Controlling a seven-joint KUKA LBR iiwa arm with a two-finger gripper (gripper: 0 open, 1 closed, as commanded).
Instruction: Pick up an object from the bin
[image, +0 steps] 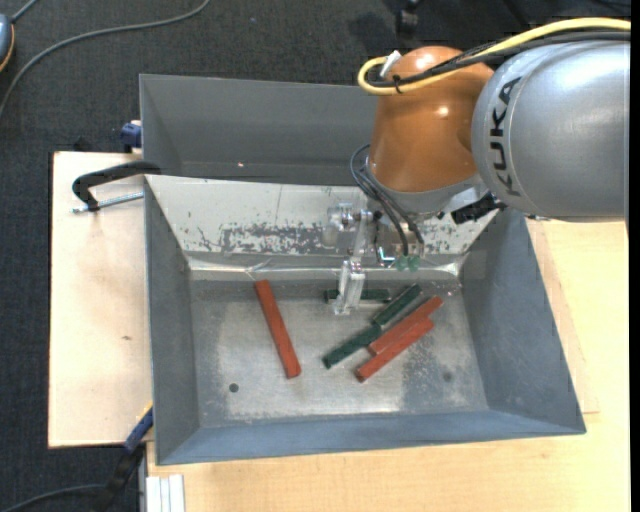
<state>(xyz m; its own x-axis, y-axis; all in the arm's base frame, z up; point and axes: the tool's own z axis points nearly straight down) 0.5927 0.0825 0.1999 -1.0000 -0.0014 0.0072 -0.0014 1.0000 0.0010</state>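
Arm: the silver arm (560, 120) comes in from the right. Its orange cover (425, 120) sits above the far right part of the bin, and the jaws hang below it, low over the floor, close to the far wall and about mid-width.
Bin: the grey metal bin (168, 330) holds only a few sticks, all on its floor.
Done: by my reading, only the approach. No stick is raised off the floor.
Left: close on one stick, lift it, and carry it clear of the rim, which is nearly the whole task.
Jaws: I cannot tell whether they are released or clenched. Nothing shows between them.
Nearest thing: a short dark green piece (372, 296) just right of the jaws, at the foot of the far wall and partly hidden by them. I cannot tell whether they touch.
Red sticks: at least two. The lone red stick (276, 330) lies left of centre, running far to near, well apart from the rest. The right red stick (400, 340) lies slantwise in the right-hand cluster and may be two side by side; I cannot tell.
Green sticks: three. Two dark green sticks lie nearly end to end against the left side of the right red stick, at the same slant, and the short piece by the jaws is the third.
Total: five for certain, perhaps six.
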